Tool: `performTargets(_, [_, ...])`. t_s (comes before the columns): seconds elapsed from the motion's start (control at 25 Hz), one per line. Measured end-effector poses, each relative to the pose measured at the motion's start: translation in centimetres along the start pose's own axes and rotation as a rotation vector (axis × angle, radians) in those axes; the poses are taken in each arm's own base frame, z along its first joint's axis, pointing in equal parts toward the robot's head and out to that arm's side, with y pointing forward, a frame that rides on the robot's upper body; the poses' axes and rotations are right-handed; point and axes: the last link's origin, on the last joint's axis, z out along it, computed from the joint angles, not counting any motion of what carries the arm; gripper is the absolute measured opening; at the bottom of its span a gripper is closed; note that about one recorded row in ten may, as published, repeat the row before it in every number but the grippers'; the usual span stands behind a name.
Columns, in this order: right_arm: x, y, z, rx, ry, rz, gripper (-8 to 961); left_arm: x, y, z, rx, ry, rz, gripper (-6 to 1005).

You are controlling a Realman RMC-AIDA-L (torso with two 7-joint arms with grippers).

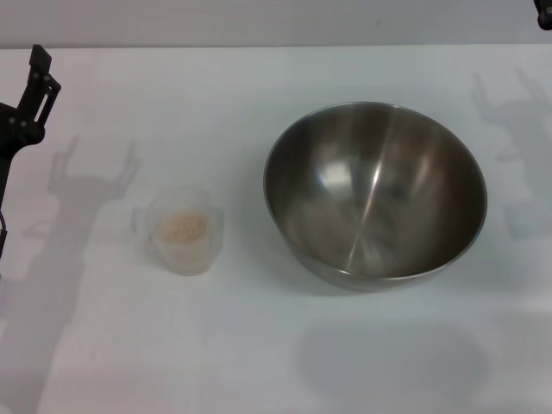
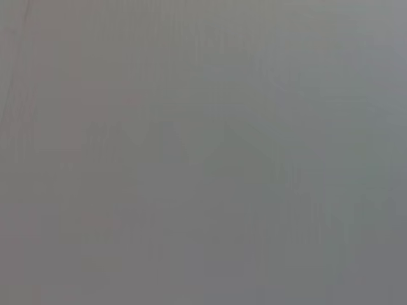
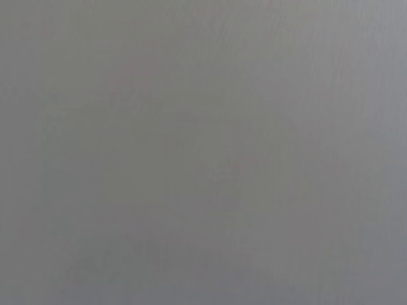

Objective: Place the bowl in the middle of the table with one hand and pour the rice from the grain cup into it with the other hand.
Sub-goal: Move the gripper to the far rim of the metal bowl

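The head camera looks forward and steeply down on the white surface (image 1: 276,362), taking in its far edge from moderately near. Both wrist cameras show only a featureless grey field, so no shared region can be identified.

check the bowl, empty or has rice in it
Empty: the bowl shows only bare steel inside. The rice sits in the upright cup.

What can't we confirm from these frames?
- Left gripper: cut off by the head view's left edge; finger state unreadable.
- Right gripper: only a dark sliver at the head view's top right corner.
- Both wrist views: blank grey, showing neither the bowl nor the grain cup.
- Rice depth: the head view shows only its surface.
- Cup handle: too faint in the head view.
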Motion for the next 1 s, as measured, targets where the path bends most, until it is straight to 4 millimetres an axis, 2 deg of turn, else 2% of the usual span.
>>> performTargets(0.16, [-0.2,0.3,1.5,-0.007,0.041,0.066,630,0.0,0.1,-0.1,-0.004,0.003,-0.003,871])
performTargets(0.32, [-1.1,1.6,3.3,-0.055,0.141,0.207,624,0.0,0.1,-0.2,-0.007,0.000,-0.001,871])
performTargets(0.56, [-4.5,3.8,5.8,-0.138,0.354,0.326,615,-0.1,0.0,-0.3,-0.002,-0.006,0.001,871])
performTargets(0.76, [-7.7,5.4,7.1,-0.239,0.661,0.336,607,0.0,-0.2,-0.4,0.009,-0.001,0.004,871])
performTargets(1.0, [-10.4,5.0,7.9,-0.340,1.019,0.294,597,0.0,-0.7,-0.6,0.026,0.000,0.016,871])
